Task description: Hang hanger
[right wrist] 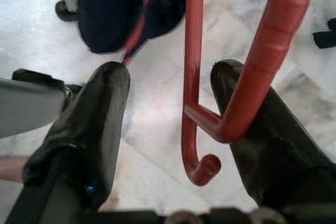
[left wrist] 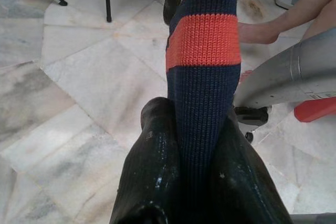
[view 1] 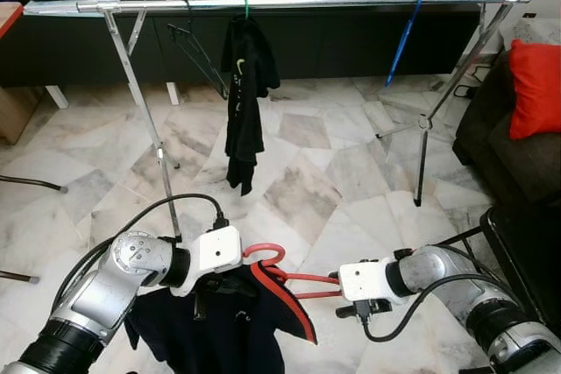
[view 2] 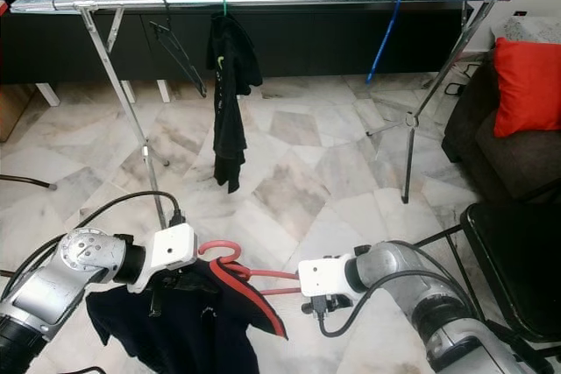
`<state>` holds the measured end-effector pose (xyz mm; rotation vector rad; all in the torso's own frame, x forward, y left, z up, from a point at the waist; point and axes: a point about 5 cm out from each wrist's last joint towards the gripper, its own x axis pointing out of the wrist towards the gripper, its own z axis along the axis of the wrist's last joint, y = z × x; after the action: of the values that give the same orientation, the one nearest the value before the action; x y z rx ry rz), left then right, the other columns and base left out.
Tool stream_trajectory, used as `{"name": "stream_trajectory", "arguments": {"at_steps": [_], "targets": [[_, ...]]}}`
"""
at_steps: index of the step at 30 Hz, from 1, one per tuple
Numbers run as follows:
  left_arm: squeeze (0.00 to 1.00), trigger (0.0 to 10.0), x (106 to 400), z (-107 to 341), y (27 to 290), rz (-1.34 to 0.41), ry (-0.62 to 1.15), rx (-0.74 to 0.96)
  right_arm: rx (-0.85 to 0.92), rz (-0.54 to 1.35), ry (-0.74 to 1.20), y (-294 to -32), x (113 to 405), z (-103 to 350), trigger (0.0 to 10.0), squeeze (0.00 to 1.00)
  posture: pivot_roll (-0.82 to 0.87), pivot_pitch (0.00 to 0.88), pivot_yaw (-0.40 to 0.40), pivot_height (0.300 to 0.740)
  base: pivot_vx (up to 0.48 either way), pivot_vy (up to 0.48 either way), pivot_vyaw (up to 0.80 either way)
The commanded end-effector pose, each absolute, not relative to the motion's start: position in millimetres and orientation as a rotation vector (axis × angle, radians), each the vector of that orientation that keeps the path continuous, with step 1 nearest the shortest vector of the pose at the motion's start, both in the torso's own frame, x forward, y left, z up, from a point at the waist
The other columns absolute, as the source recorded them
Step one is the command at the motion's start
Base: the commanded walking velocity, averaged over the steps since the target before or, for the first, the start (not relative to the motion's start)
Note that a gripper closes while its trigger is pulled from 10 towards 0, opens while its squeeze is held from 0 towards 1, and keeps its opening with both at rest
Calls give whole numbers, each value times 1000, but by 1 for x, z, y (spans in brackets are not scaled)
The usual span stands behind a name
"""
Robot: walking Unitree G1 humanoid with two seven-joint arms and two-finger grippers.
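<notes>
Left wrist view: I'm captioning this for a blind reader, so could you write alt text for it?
Two black fingers of the left gripper pinch a navy knit garment with an orange stripe, over a marble floor. Beside it is the robot's silver right arm.

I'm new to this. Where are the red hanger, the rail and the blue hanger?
red hanger (view 1: pixel 266 253): left eye view, its hook.
rail (view 1: pixel 333 3): left eye view, bare middle of bar.
blue hanger (view 1: pixel 403 41): left eye view, its arm.
</notes>
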<state>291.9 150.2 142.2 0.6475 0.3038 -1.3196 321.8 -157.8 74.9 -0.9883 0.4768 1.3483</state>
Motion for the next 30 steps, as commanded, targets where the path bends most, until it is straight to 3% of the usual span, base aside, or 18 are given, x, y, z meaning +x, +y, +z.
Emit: {"name": "stream_trajectory", "arguments": {"at_steps": [1, 2, 3, 4, 5, 30], "targets": [[0, 10000, 290, 147, 144, -1350, 282, 656, -981, 1352, 488, -161, 320, 72, 10000, 0, -4, 189, -54, 740, 0, 0, 0], [0, 10000, 290, 147, 144, -1350, 281, 656, -980, 1347, 489, -161, 320, 72, 10000, 0, -4, 189, -54, 740, 0, 0, 0], [0, 10000, 289, 147, 144, -1352, 280, 657, -976, 1348, 491, -161, 320, 72, 7137, 0, -4, 189, -54, 740, 0, 0, 0], [0, 10000, 289, 147, 144, -1354, 280, 657, -974, 1352, 491, -161, 320, 72, 1882, 0, -4, 189, -54, 740, 0, 0, 0], [0, 10000, 289, 147, 144, -1355, 280, 658, -970, 1355, 493, -161, 320, 72, 0, 0, -4, 189, -54, 740, 0, 0, 0], [0, 10000, 290, 153, 141, -1365, 260, 667, -1042, 1342, 549, -168, 317, 61, 0, 0, 3, 185, -51, 740, 0, 0, 0]]}}
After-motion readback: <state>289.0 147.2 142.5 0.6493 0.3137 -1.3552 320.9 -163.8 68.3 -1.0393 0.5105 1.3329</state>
